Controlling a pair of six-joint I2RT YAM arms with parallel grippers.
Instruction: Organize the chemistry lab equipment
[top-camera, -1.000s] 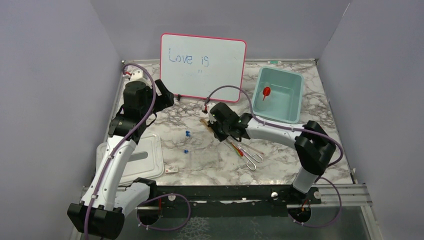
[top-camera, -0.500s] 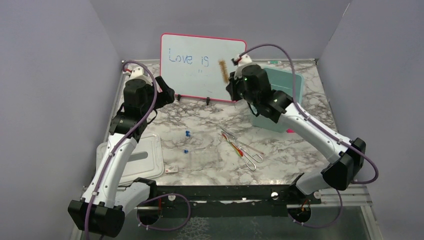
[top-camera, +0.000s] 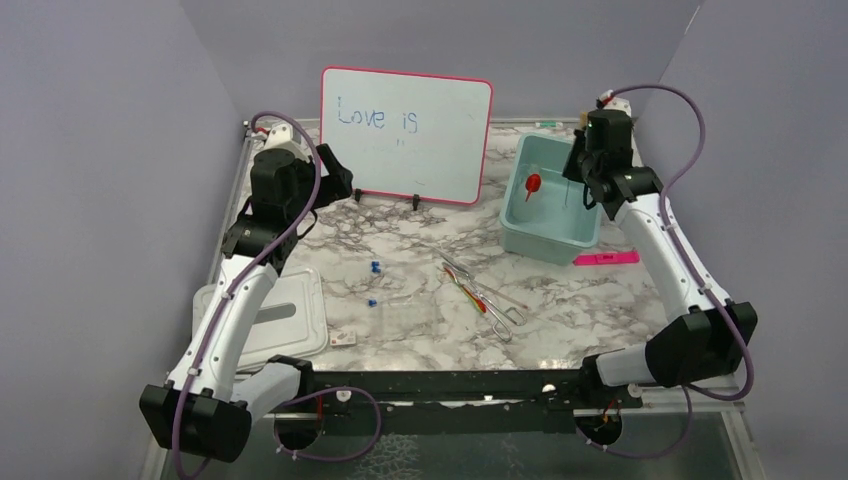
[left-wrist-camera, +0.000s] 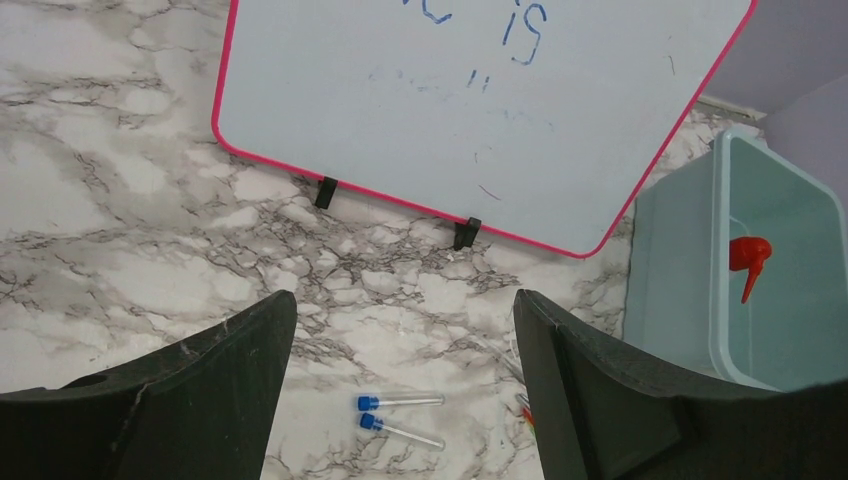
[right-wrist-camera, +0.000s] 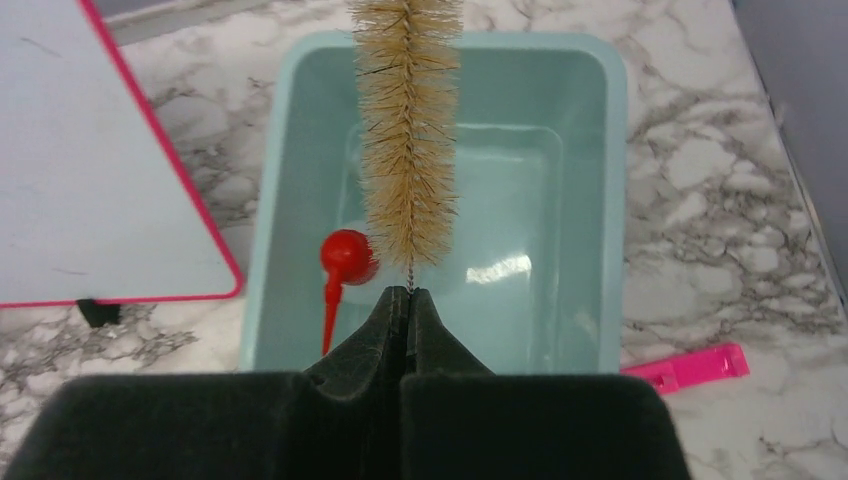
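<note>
My right gripper (right-wrist-camera: 407, 295) is shut on the wire stem of a tan bristle brush (right-wrist-camera: 405, 130) and holds it above the teal bin (right-wrist-camera: 612, 200). In the top view it (top-camera: 588, 168) hangs over the bin's (top-camera: 550, 246) back right. A red rubber bulb with a tapering red stem (right-wrist-camera: 343, 258) lies in the bin. My left gripper (left-wrist-camera: 405, 300) is open and empty, high near the whiteboard. Two blue-capped tubes (left-wrist-camera: 400, 402) lie on the table below it. Metal tongs (top-camera: 503, 316), red and brown-handled tools (top-camera: 468, 292) and a clear rack (top-camera: 410, 318) lie mid-table.
The pink-framed whiteboard (top-camera: 405, 135) stands at the back. A pink marker (top-camera: 605, 258) lies right of the bin. A white lid (top-camera: 270, 320) sits at the front left, with a small white item (top-camera: 343, 340) beside it. Grey walls close in three sides.
My right arm has swung from mid-table up past the whiteboard to above the bin, carrying the brush. The pink marker now shows. The left arm has barely moved.
</note>
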